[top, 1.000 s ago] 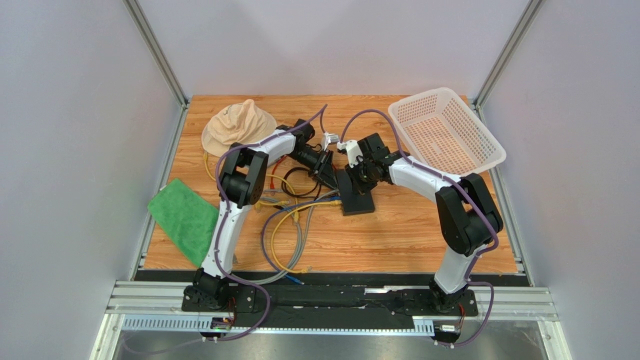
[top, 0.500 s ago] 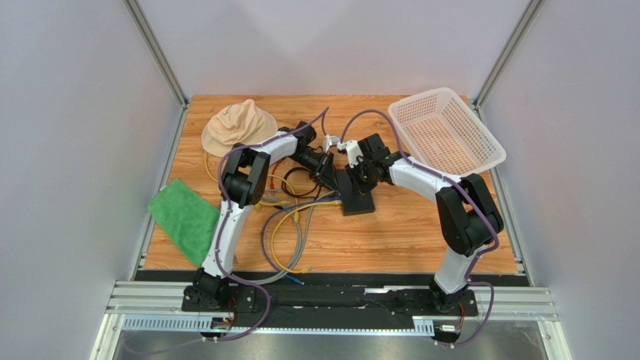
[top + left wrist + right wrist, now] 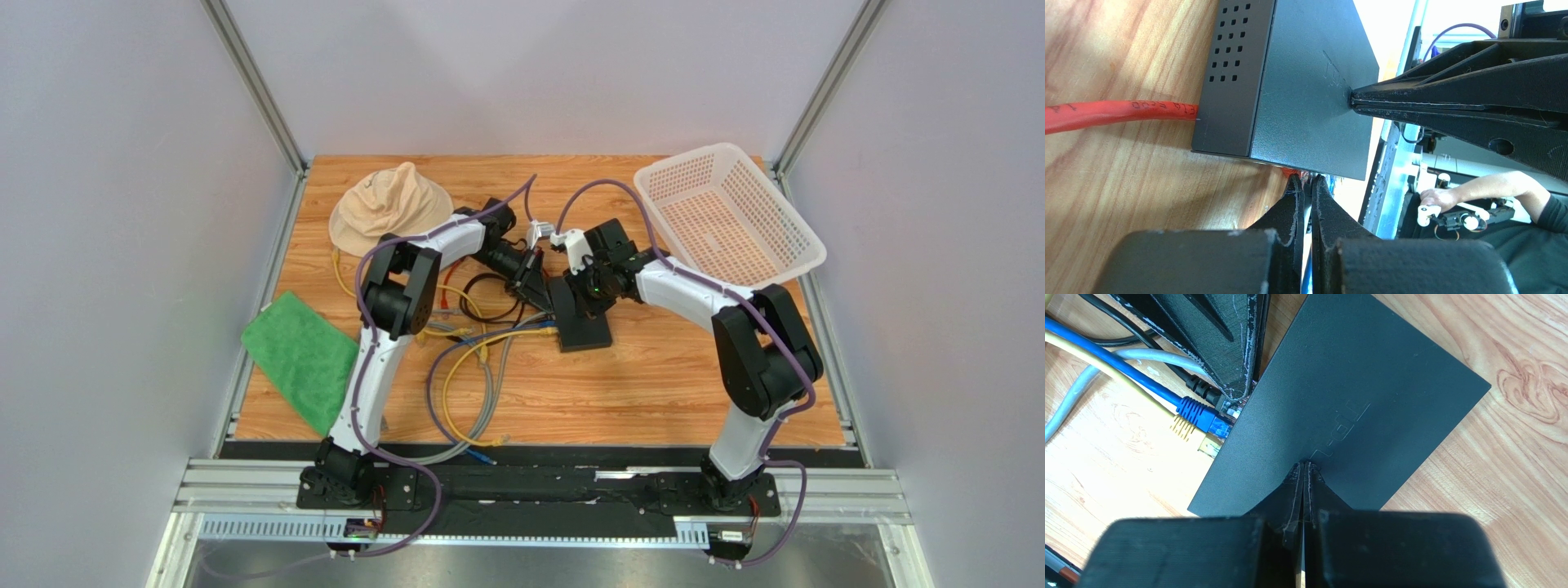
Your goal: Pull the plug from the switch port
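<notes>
The switch (image 3: 579,316) is a flat black box on the wood table, also in the left wrist view (image 3: 1309,92) and the right wrist view (image 3: 1352,398). My right gripper (image 3: 1306,465) is shut, and its tips press on the switch's top face; it also shows in the top view (image 3: 589,289). My left gripper (image 3: 1306,179) is closed at the switch's port edge on a small red plug (image 3: 1234,406), which is mostly hidden. It shows in the top view (image 3: 540,292). A blue plug (image 3: 1198,416) sits in a port beside it.
Yellow, grey, blue and black cables (image 3: 472,368) lie tangled left of the switch. A red cable (image 3: 1118,113) runs up to its vented side. A white basket (image 3: 687,159) stands at the back right, a tan hat (image 3: 386,202) at the back left and a green cloth (image 3: 301,355) at the left edge.
</notes>
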`<move>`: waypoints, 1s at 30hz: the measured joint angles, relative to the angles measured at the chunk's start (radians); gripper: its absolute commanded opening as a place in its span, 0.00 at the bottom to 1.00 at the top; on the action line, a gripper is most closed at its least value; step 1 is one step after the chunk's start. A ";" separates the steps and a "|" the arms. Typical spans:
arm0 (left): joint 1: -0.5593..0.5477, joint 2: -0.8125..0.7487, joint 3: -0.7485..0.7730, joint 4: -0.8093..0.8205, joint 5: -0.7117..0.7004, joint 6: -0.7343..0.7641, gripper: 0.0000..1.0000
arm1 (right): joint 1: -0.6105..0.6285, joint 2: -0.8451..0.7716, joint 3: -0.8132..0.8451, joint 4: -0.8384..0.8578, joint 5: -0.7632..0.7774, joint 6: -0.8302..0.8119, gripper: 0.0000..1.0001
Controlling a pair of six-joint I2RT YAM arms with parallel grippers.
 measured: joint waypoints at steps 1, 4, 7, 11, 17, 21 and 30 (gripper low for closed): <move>0.000 0.000 0.000 0.000 0.000 0.001 0.00 | 0.000 0.000 -0.001 0.001 0.000 -0.001 0.00; 0.002 0.001 0.008 -0.013 -0.002 0.007 0.00 | 0.002 0.000 -0.001 0.001 0.000 -0.004 0.00; 0.003 0.010 0.039 -0.047 -0.017 0.018 0.00 | 0.002 0.000 -0.001 0.002 0.001 -0.005 0.00; 0.002 0.006 0.009 -0.018 0.001 0.014 0.00 | 0.002 -0.001 -0.003 0.004 0.001 -0.005 0.00; 0.007 -0.006 -0.014 -0.024 0.017 0.020 0.00 | 0.003 -0.003 -0.007 0.004 -0.010 -0.005 0.00; 0.007 0.005 0.051 -0.076 -0.041 0.061 0.00 | 0.003 -0.003 -0.006 0.006 -0.007 -0.005 0.00; 0.022 0.005 0.022 -0.147 0.005 0.151 0.00 | 0.008 0.000 -0.005 0.003 -0.024 -0.005 0.00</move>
